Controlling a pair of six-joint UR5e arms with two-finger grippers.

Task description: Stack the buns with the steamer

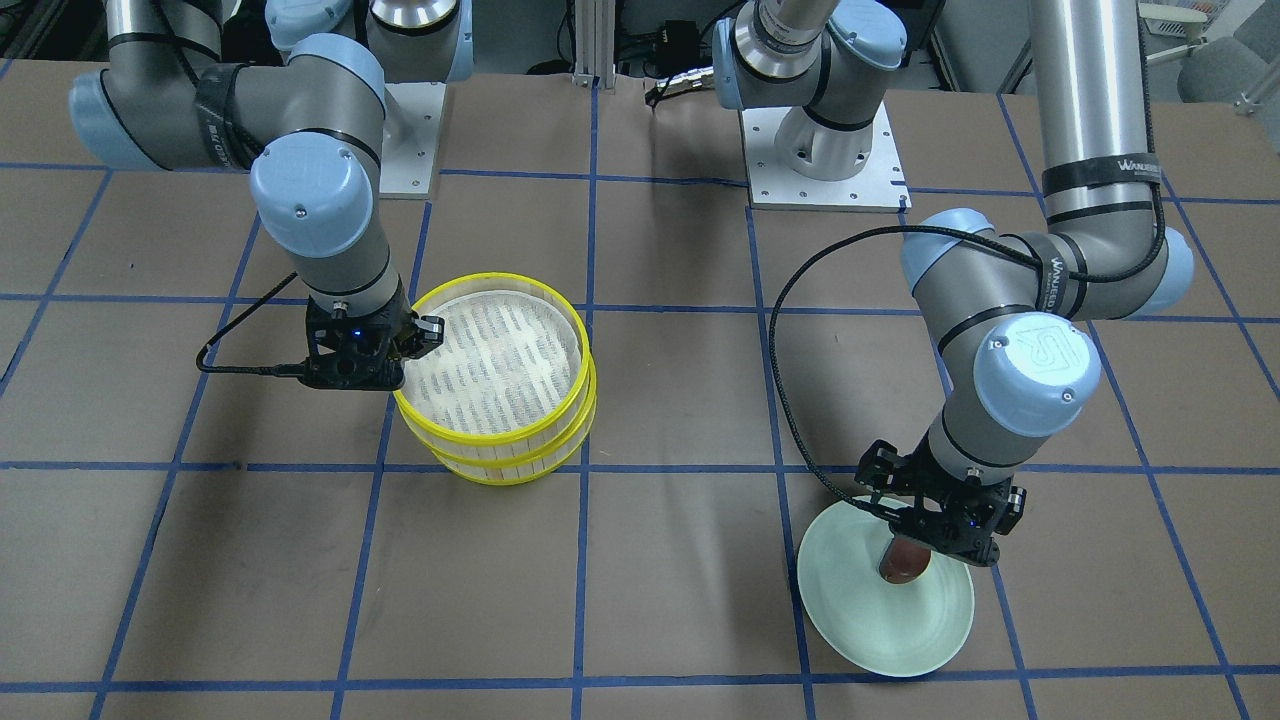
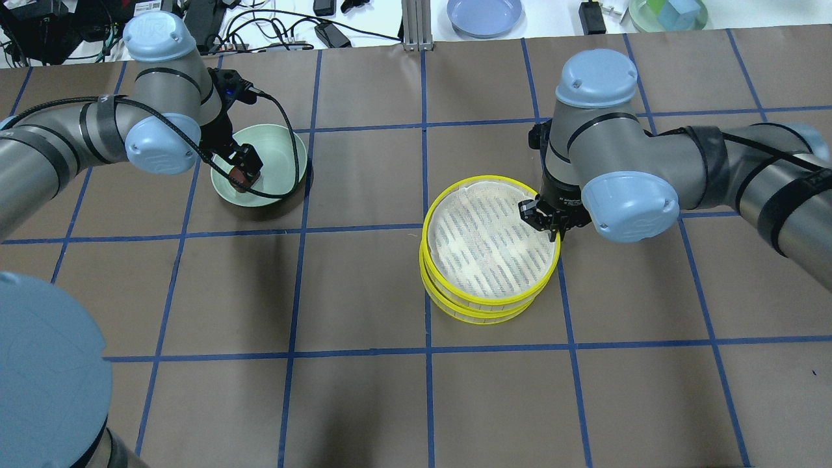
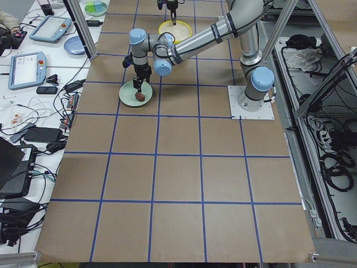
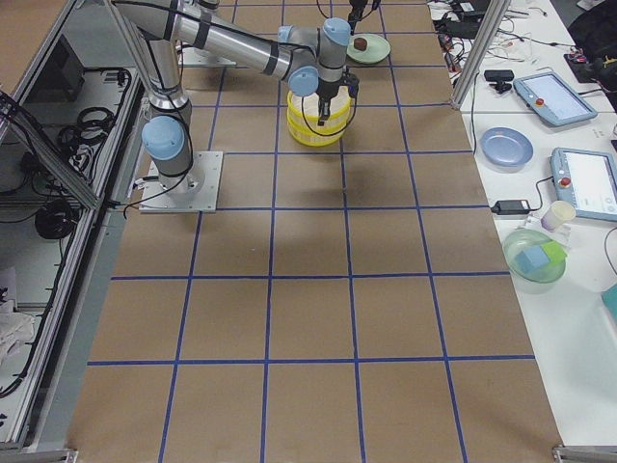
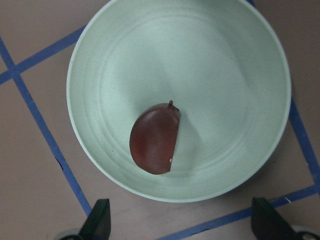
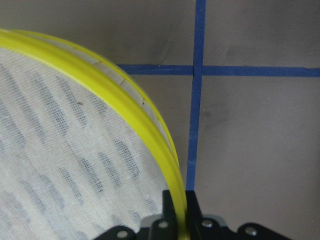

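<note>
Hovers with left gripper (image 5: 182,225) spread wide above the brown bun (image 5: 154,138) lying in the plate (image 5: 225,60), while pinching the yellow rim of the top steamer (image 6: 127,97), stacked on another, in the closed right gripper (image 6: 177,222).

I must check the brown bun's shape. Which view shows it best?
The left wrist-mounted view: the brown bun lies unblocked on the green plate. Overhead and front-facing views show it partly behind the left pincer; side views, a dark speck; right wrist, nothing.
</note>
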